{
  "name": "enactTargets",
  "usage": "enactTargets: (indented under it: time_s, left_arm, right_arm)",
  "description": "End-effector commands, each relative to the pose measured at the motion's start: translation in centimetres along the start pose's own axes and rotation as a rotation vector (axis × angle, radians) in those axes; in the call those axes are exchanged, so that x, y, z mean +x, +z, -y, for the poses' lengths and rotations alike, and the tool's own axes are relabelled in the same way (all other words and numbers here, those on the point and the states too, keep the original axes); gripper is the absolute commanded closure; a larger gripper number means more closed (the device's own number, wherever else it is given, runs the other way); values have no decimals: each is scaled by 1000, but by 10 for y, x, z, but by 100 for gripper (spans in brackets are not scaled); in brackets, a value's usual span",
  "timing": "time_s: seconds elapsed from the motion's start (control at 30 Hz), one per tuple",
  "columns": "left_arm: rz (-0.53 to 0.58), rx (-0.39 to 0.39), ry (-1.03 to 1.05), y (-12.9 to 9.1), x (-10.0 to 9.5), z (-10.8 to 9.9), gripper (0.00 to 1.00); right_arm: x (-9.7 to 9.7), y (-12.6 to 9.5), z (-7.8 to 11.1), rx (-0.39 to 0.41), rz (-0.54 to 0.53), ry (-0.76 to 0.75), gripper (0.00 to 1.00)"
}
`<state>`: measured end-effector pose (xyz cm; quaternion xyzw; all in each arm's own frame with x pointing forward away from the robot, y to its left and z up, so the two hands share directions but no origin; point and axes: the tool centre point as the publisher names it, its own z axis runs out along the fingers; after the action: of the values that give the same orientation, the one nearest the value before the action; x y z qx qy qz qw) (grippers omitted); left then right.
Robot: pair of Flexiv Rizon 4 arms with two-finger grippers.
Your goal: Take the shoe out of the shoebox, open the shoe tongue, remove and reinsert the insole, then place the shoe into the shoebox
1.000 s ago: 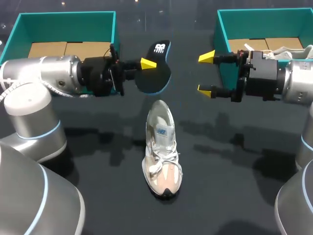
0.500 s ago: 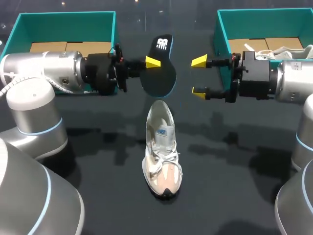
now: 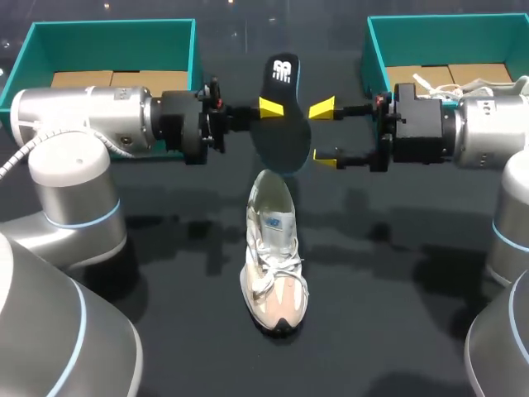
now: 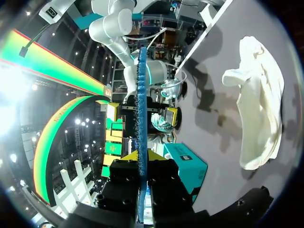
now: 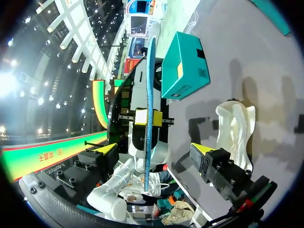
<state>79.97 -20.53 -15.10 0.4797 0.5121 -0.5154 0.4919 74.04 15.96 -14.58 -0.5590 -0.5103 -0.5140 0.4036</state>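
Hanging just above the heel of the white shoe (image 3: 274, 256), the dark insole (image 3: 283, 136) is pinched between the left gripper's (image 4: 142, 156) fingers. The right gripper (image 3: 323, 133) faces it at close range, its fingers spread. The shoe lies on the table (image 3: 397, 314), with 2 teal shoeboxes (image 3: 111, 37) at the far corners.

The insole (image 5: 149, 85) is seen edge-on, clamped upright by the left gripper (image 5: 149, 116) on both faces. The right gripper (image 5: 155, 148) is spread wide around the insole, untouched by either finger. A white shoe (image 5: 235, 128) is laid on the table (image 5: 237, 38) beside it, with a teal shoebox (image 5: 183, 66) set beyond.
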Motion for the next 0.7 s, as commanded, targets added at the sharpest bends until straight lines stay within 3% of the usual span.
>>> enactTargets:
  time_s: [0.03, 0.1, 0.23, 0.43, 0.57, 0.7]
  left_arm:
    - [-12, 5, 10, 8, 3, -3, 100]
    - [-16, 4, 14, 10, 5, -2, 100]
    - [-20, 0, 18, 13, 6, -3, 100]
    - [-22, -17, 38, 15, 5, -6, 100]
    - [-23, -20, 42, 16, 6, -6, 100]
    - [-21, -21, 44, 17, 7, -6, 100]
  right_arm:
    - [1, 16, -9, 41, 27, -18, 0]
    - [2, 19, -10, 51, 31, -24, 0]
    - [2, 23, -12, 72, 43, -22, 49]
    - [1, 27, -11, 87, 46, -23, 55]
    - [0, 29, -11, 92, 46, -19, 68]
    - [-1, 31, -12, 96, 46, -15, 74]
